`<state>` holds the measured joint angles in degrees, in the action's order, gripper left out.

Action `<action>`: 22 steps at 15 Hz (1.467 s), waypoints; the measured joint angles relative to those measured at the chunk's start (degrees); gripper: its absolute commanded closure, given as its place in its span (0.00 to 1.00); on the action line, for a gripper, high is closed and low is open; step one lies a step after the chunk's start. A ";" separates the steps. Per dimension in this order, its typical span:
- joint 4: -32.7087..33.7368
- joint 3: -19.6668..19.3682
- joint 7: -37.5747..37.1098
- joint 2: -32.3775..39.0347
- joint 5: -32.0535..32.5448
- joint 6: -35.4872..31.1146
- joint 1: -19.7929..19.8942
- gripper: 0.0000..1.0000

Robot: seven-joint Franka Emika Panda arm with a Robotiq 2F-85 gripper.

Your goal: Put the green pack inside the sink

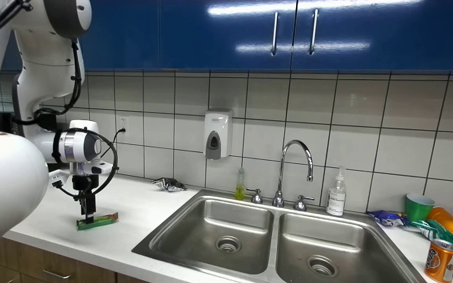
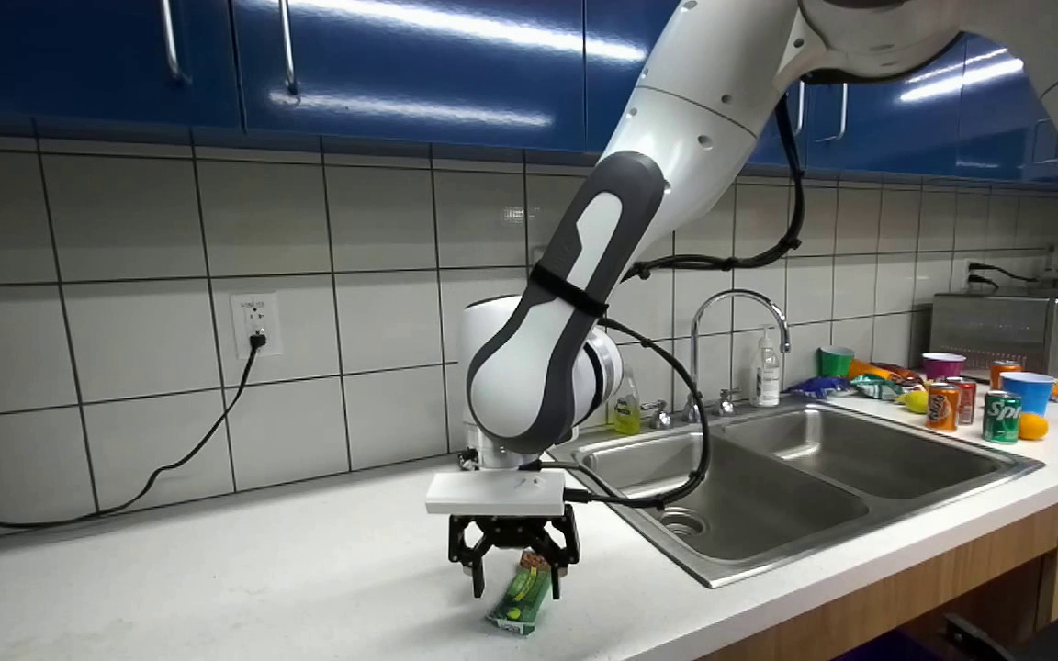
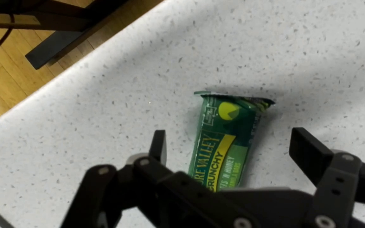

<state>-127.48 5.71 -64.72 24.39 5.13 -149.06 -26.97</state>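
My gripper [image 2: 517, 592] points down at the pack [image 3: 225, 142], fingers spread to either side of it; the sink [image 1: 273, 243] lies apart from it.

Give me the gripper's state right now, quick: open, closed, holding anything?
Gripper: open, holding nothing; its jaws stand apart with the green pack between them, a gap showing on each side.
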 measured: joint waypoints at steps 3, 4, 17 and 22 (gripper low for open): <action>0.41 -0.70 -1.07 0.47 0.05 -0.39 -0.52 0.00; 0.49 -0.92 -1.51 0.57 0.09 -0.54 -0.69 0.00; 0.61 -3.42 -5.75 1.40 1.63 -1.59 -1.69 0.00; 0.63 -3.56 -6.05 1.69 1.63 -1.59 -1.69 0.42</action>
<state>-126.86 2.15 -70.78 26.08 6.76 -150.65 -28.66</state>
